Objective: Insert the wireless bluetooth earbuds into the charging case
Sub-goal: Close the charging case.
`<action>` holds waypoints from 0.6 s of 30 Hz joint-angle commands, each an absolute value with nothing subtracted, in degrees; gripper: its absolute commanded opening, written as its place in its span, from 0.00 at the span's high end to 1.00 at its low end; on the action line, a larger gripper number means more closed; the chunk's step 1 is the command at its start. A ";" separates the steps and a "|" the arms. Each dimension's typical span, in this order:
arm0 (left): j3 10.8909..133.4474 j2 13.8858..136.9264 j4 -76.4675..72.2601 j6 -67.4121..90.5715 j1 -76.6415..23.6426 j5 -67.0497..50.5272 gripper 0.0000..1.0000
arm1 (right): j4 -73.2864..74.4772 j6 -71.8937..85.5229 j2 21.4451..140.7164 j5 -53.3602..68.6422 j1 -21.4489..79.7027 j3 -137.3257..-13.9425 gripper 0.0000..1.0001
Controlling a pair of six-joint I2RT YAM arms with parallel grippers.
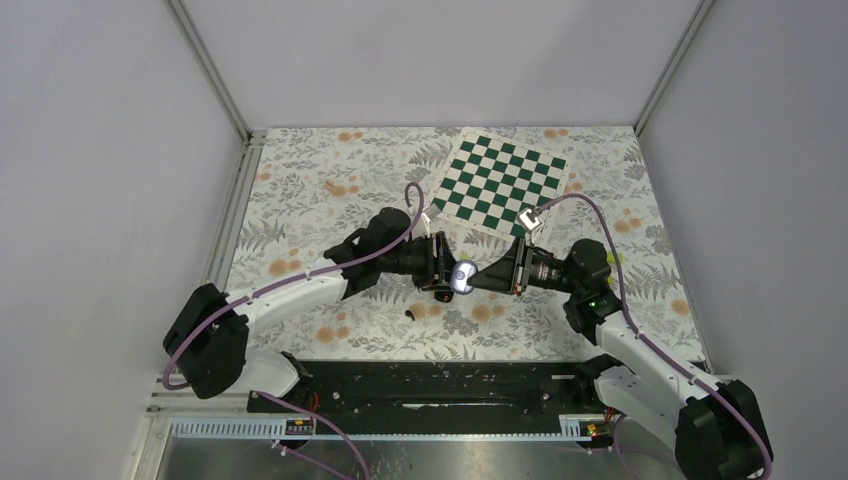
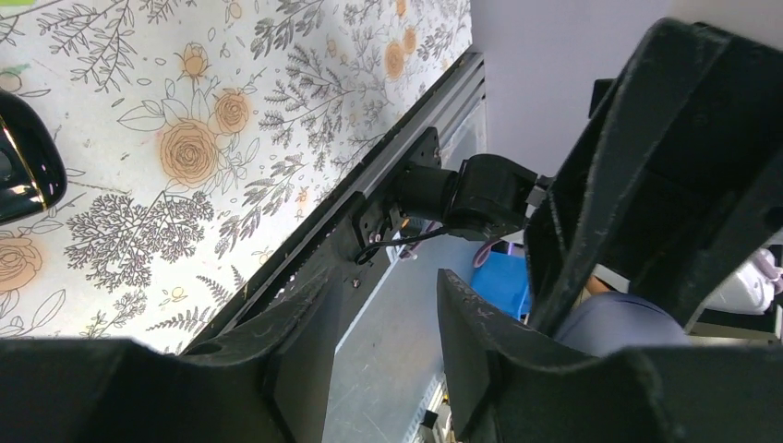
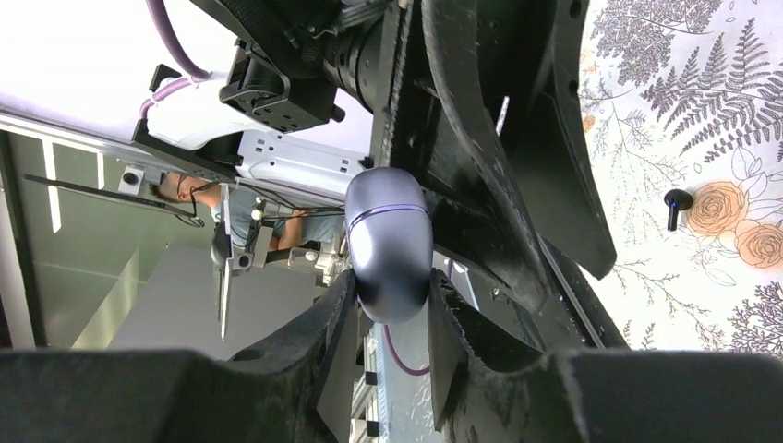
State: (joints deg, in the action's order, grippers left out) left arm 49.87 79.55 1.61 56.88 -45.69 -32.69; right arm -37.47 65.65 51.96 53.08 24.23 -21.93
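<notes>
Two charging cases are seen, one black. The other is small, smooth and round, pale lilac-grey, with a thin purple line around it. It is pinched tight between the fingers of the right gripper (image 3: 390, 284), over the middle of the flowery table (image 1: 300, 200). One tiny black earbud (image 1: 408, 313) is seen lying on the table, at 8 o'clock from the held case. Two arms are bent inward, tip to tip. The left gripper (image 2: 383, 281), at 9 o'clock from the held case, is spread apart and nothing is held in it.
</notes>
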 commanded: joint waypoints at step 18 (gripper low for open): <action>53.80 66.50 22.16 44.29 -37.46 -17.94 0.54 | 2.39 43.51 48.04 44.10 19.10 -29.15 1.00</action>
